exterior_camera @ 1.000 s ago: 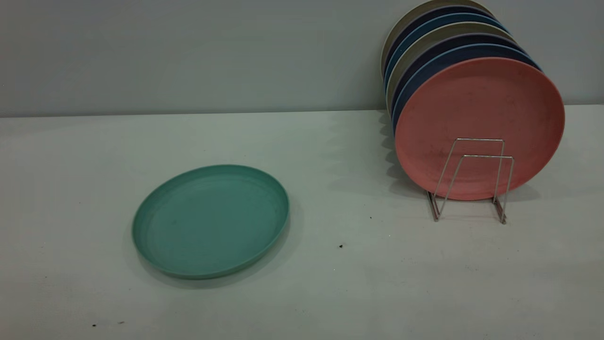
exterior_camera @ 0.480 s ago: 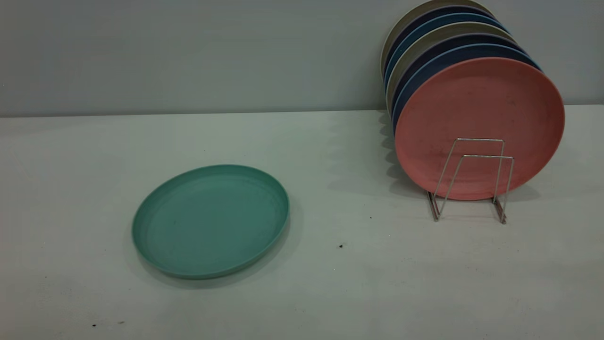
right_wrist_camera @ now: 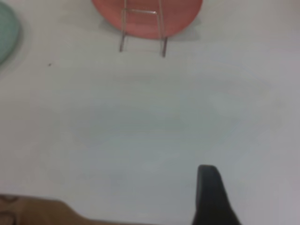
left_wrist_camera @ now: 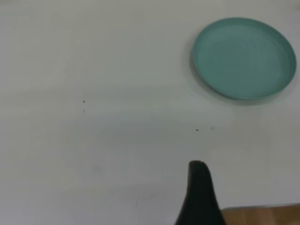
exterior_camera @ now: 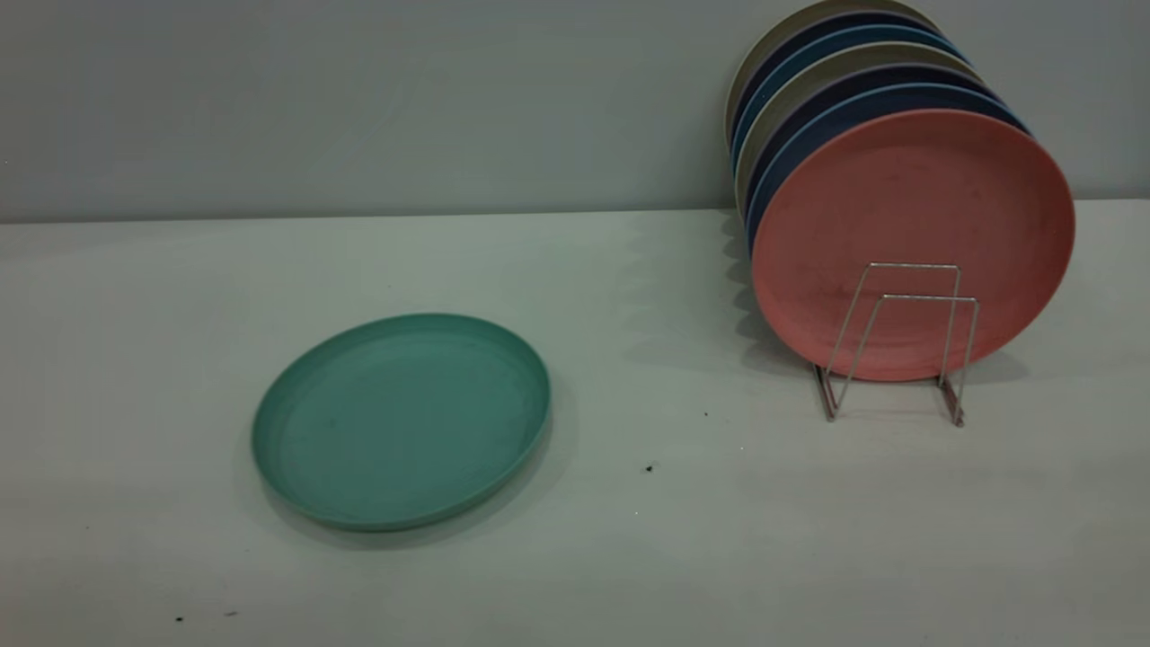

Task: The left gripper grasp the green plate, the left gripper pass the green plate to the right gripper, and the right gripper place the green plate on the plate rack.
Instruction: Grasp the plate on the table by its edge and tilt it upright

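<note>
The green plate (exterior_camera: 401,420) lies flat on the white table, left of centre, with nothing touching it. It also shows in the left wrist view (left_wrist_camera: 244,57), far from my left gripper (left_wrist_camera: 198,174), of which only a black tip shows near the table's front edge. The plate rack (exterior_camera: 898,341) stands at the right with its front wire loops free. It also shows in the right wrist view (right_wrist_camera: 142,30), far from my right gripper (right_wrist_camera: 208,177), also only a black tip. Neither gripper shows in the exterior view.
A salmon-pink plate (exterior_camera: 912,243) stands upright in the rack, with several blue, dark and beige plates (exterior_camera: 835,81) behind it. A grey wall runs behind the table. The table's wooden front edge (left_wrist_camera: 262,215) shows in the left wrist view.
</note>
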You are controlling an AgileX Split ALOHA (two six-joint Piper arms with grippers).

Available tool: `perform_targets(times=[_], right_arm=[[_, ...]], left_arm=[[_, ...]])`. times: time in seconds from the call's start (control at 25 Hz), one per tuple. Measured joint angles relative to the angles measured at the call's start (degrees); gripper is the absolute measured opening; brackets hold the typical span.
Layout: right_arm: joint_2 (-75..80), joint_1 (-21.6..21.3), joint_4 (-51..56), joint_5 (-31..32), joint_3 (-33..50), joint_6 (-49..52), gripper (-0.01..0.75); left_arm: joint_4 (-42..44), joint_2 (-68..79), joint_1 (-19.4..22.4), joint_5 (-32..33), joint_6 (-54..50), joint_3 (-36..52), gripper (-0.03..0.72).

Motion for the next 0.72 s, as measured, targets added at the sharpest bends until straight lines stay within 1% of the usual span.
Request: perform_targets(times=[0.08,0.2,0.28,0.4,0.52,0.6,0.72], right_arm=[[5.8,0.0,1.4,-1.9,-1.9,-0.1,0.503],[14.4,0.0,2.8,-6.3,-4.7,-1.6,0.509],[19.6,0.0,3.4,-10.4,-6.4,-5.0,0.51],[28.7,0.0,6.2,-14.9,-9.1,-10.6,0.51],[37.7,0.0,14.5,-18.8,-10.9,-18.4,0.51],[43.7,0.0,22.8,-22.4,-11.2,-26.2,0.51],[53.2,0.7,35.8,-25.4,-11.9,-37.7,0.51]], left_arm=[[0.0,5.6,0.0,-1.2,0.0,-2.5,0.57],[0.0,16.3,0.0,-5.1,0.0,-5.5,0.57],[-0.2,23.0,0.0,-7.5,0.2,-7.3,0.57],[-2.3,32.9,0.0,-9.7,2.3,-9.8,0.57],[-5.6,41.9,0.0,-13.3,4.1,-11.1,0.57],[-8.4,47.7,0.0,-16.8,4.8,-11.3,0.57],[-12.2,55.7,0.0,-22.4,7.4,-11.3,0.57]])
